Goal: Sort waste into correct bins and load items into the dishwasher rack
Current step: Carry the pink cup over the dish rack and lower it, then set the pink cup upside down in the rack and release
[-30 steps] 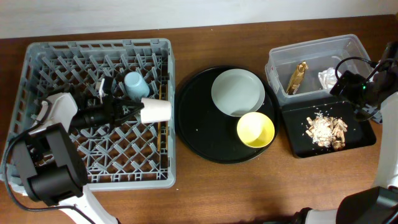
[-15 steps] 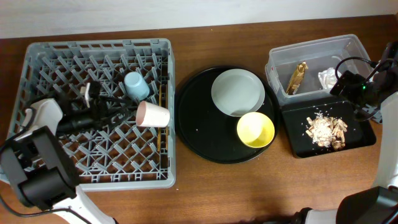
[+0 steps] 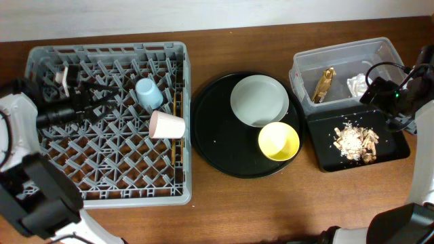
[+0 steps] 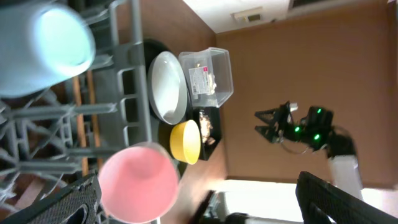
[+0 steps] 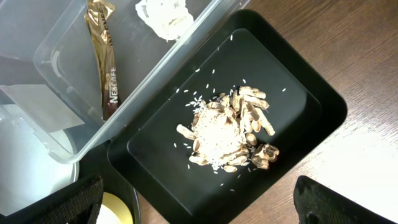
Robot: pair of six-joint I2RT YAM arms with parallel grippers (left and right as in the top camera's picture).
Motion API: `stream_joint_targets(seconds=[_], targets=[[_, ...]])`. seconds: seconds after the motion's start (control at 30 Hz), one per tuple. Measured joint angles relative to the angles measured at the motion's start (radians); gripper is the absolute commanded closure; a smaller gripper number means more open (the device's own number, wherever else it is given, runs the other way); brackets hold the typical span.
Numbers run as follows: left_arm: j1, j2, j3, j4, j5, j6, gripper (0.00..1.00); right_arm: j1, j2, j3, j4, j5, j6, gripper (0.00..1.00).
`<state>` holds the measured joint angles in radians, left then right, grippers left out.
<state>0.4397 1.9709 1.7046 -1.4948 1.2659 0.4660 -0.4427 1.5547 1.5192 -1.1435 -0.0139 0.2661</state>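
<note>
Pink cup lies sideways in rack, axis left-right; left gripper, right gripper wide.

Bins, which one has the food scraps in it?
The shallow black tray, with food scraps piled inside; the clear tub holds a gold wrapper and white tissue.

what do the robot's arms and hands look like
The left arm and right arm are white links with black joints. The left hand is matte black. The right hand is black too, with small green lights behind it and a thin black cable looping above. The fingers are dark.
</note>
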Motion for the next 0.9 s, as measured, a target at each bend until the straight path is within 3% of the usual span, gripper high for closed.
stream_joint_targets(seconds=[0.03,0.2,0.4,0.73,0.9], targets=[[-0.012,-0.025,0.006,-0.002,-0.002,0.000,0.97,0.000,0.000,0.000,0.000,0.000,0.000,0.01],[-0.139,-0.086,0.013,-0.072,-0.005,-0.006,1.00,0.000,0.000,0.000,0.000,0.000,0.000,0.01],[-0.317,-0.085,-0.014,-0.051,-0.046,-0.007,1.00,0.000,0.000,0.000,0.000,0.000,0.000,0.01],[-0.338,-0.086,-0.052,-0.090,-0.198,-0.008,1.00,0.000,0.000,0.000,0.000,0.000,0.000,0.01],[-0.338,-0.086,-0.183,0.032,-0.235,-0.030,1.00,0.000,0.000,0.000,0.000,0.000,0.000,0.01]])
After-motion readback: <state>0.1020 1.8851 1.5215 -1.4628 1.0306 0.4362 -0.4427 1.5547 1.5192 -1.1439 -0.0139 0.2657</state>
